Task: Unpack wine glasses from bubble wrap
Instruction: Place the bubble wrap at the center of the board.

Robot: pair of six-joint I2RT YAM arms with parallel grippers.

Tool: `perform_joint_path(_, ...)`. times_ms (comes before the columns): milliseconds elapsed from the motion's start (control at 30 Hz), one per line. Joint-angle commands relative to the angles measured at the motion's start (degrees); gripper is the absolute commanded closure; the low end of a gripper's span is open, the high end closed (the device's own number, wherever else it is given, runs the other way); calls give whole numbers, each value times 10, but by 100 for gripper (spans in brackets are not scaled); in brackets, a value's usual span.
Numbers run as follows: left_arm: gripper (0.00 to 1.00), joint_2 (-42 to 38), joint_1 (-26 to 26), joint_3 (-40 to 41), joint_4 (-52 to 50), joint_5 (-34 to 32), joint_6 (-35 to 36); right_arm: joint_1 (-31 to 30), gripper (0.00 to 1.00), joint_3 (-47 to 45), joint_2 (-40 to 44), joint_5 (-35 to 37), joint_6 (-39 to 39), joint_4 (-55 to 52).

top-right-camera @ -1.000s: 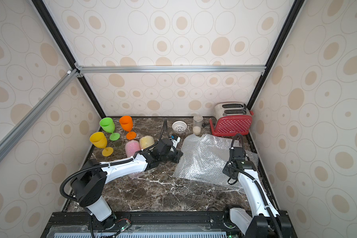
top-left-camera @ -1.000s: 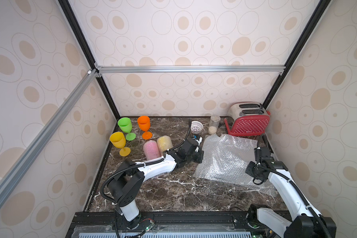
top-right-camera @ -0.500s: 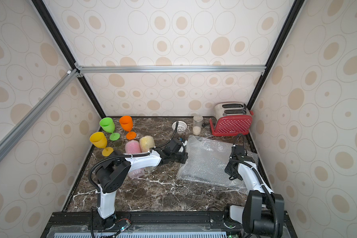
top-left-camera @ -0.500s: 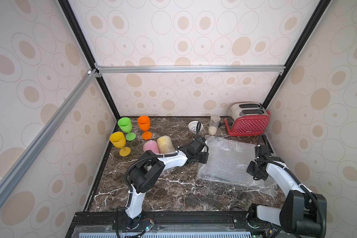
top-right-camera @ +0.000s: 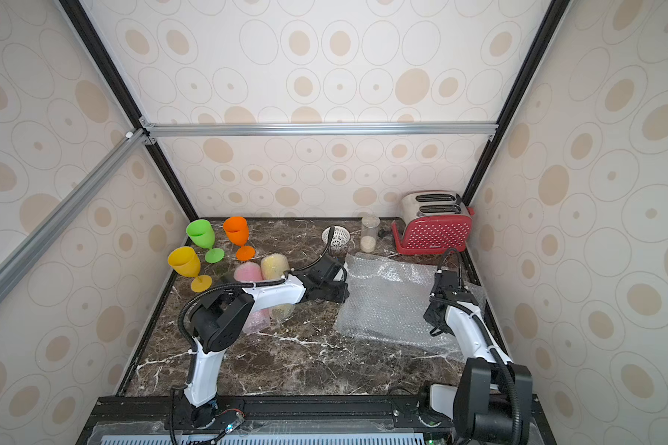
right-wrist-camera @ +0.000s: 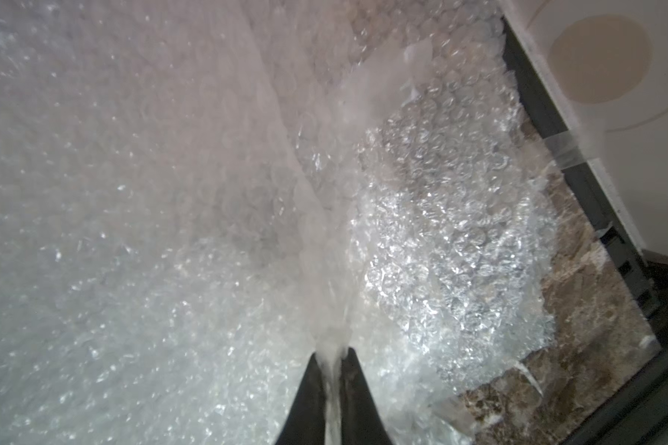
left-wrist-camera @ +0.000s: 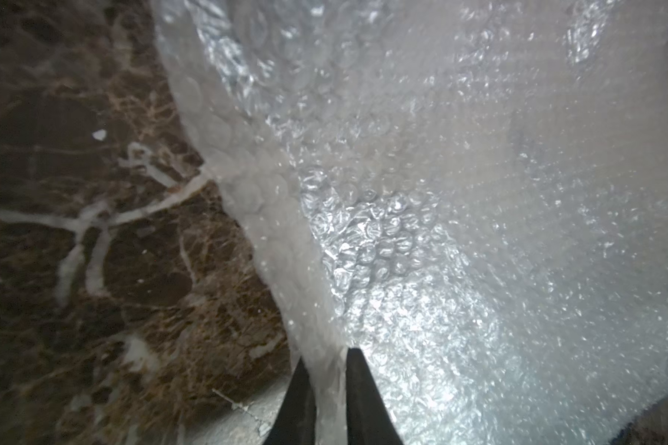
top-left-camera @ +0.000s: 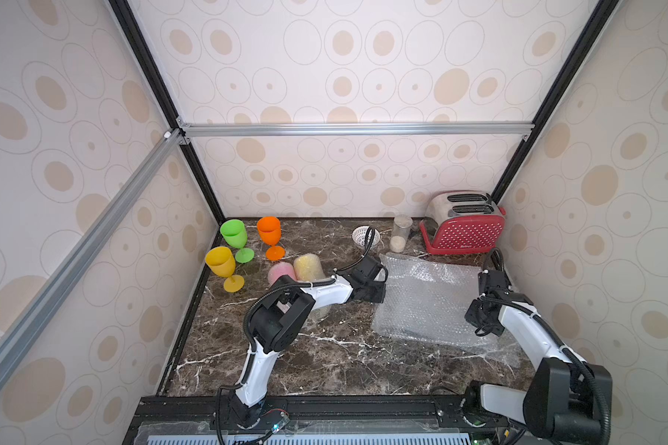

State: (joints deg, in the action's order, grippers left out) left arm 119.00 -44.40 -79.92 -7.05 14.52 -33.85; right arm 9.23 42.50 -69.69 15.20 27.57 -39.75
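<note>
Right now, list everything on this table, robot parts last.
unwrapped glasses: three, green glass, orange glass, yellow glass; upright, far left corner.
wrapped glasses: two, pink wrapped glass, yellow wrapped glass; lying by left arm.
bubble wrap sheet: at least one, clear; flat, right half.
bowl: one, white; back.
jar: one, clear; beside bowl.
toaster: one, red; back right corner.
table: one, dark marble.
left pincer: black; shut on sheet's left edge.
right pincer: black; shut on its right edge.

My left gripper (left-wrist-camera: pixel 326 354) and right gripper (right-wrist-camera: pixel 333 352) each pinch a fold of bubble wrap (top-left-camera: pixel 429 304) between nearly closed jaws. Both arms reach forward, wrists low and well apart.
</note>
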Motion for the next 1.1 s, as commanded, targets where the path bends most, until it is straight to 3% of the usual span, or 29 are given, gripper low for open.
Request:
perform_joint_path(0,77,-3,4,-27,-23,34,-4,5,81,17,-5,16,0,-16)
perform_joint_path(33,72,-5,4,-27,-28,37,-3,5,71,22,-11,16,-1,-23)
perform_joint_path(67,66,-7,4,-28,-34,36,0,5,68,25,-16,16,-3,-30)
perform_joint_path(133,57,-13,5,-30,-47,33,4,5,64,27,-15,14,-4,-32)
perform_joint_path(267,48,-29,8,-32,-69,19,13,5,60,34,10,4,-6,-35)
perform_joint_path(500,38,-77,21,-20,-102,-21,33,6,51,66,55,-46,-24,-58)
perform_joint_path(767,33,-169,36,9,-133,-46,40,-3,50,104,76,-148,-40,-84)
perform_joint_path(1067,32,-288,70,65,-186,-91,28,-104,50,143,68,-204,-35,-80)
